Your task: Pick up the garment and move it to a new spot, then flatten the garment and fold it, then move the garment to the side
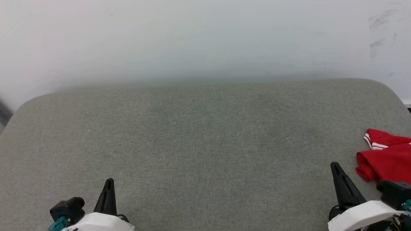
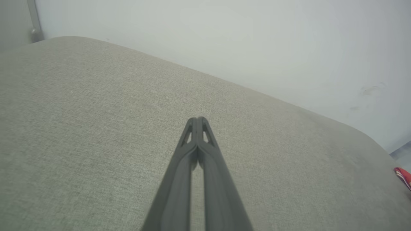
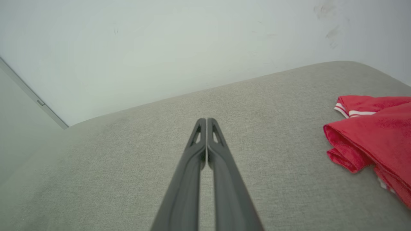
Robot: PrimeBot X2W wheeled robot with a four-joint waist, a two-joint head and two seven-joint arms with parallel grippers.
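The garment (image 1: 387,157), a red T-shirt with red-and-white striped trim, lies crumpled at the right edge of the grey cushioned surface (image 1: 205,144), partly cut off by the frame. In the right wrist view the garment (image 3: 375,134) lies to the right of my right gripper (image 3: 207,120), whose fingers are pressed together with nothing between them. In the head view the right gripper (image 1: 335,165) stands just left of the garment, apart from it. My left gripper (image 1: 109,181) is low at the left, far from the garment; its fingers (image 2: 199,119) are shut and empty. A sliver of the garment (image 2: 404,175) peeks in at the far right.
A pale wall (image 1: 205,38) rises directly behind the cushion's rounded far edge, with dark scuffs (image 1: 379,22) at the upper right. The broad grey fabric stretches between the two grippers.
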